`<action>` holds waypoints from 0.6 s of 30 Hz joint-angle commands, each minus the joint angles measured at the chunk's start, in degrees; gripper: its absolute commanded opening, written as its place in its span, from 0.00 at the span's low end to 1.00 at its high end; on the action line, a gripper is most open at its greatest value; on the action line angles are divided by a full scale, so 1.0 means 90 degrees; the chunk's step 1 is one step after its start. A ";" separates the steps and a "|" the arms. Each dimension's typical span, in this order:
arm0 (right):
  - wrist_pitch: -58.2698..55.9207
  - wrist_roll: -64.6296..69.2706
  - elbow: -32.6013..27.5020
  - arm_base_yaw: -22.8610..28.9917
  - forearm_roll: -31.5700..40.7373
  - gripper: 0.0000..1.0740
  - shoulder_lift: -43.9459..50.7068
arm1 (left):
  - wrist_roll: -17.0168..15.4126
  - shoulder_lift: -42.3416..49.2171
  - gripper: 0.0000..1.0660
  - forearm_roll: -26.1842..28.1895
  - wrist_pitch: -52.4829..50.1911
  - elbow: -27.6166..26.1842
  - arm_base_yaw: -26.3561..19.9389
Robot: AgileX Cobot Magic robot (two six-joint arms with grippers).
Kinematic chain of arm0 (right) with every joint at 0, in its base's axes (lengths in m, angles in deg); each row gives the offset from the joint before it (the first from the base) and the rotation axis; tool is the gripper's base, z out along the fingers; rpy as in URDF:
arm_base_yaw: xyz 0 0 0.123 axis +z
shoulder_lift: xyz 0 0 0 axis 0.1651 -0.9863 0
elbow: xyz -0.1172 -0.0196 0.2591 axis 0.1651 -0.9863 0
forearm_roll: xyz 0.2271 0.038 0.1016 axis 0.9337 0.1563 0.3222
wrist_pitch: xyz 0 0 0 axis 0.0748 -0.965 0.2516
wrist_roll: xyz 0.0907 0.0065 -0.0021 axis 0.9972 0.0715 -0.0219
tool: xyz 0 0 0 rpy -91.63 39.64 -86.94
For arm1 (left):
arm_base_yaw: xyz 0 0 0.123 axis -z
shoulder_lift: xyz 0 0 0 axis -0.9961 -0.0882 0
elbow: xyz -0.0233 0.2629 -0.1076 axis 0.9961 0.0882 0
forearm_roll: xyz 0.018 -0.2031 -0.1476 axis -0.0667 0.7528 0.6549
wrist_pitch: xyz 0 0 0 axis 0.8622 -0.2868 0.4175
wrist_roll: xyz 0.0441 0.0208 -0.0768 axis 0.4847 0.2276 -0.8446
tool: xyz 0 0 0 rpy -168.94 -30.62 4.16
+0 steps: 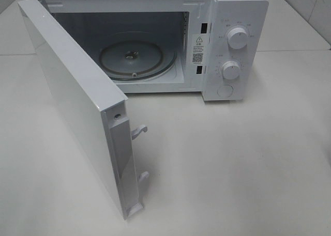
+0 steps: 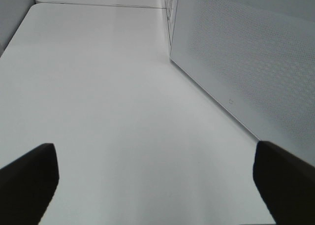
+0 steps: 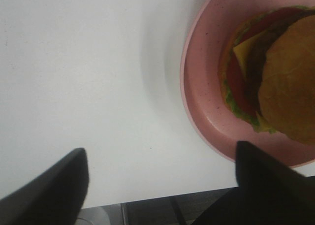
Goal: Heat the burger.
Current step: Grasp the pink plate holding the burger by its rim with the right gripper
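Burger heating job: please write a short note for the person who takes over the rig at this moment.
Left gripper: open, holding nothing, over the bare table beside the microwave door.
Right gripper: open, holding nothing, next to the pink plate.
Burger: on the pink plate on the table, seen only in the right wrist view.
Done: the microwave door stands open; the glass turntable has nothing on it.
To do: put the Burger inside, shut the door, set the dials.

Left gripper (image 2: 153, 148), matte black fingers (image 2: 29, 180), blunt wedge tips, right gripper (image 3: 161, 148) alike (dark, unmarked)
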 commanded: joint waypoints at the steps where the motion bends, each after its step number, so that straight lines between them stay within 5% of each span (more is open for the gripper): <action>1: 0.0051 -0.0013 -0.0070 -0.0038 -0.0153 0.93 0.0064 | -0.0025 0.0076 0.96 0.0032 -0.0102 0.0019 -0.0006; 18: 0.1063 -0.0025 -0.0643 -0.0064 -0.0134 0.79 0.0013 | -0.0025 0.0076 0.96 0.0032 -0.0102 0.0019 -0.0006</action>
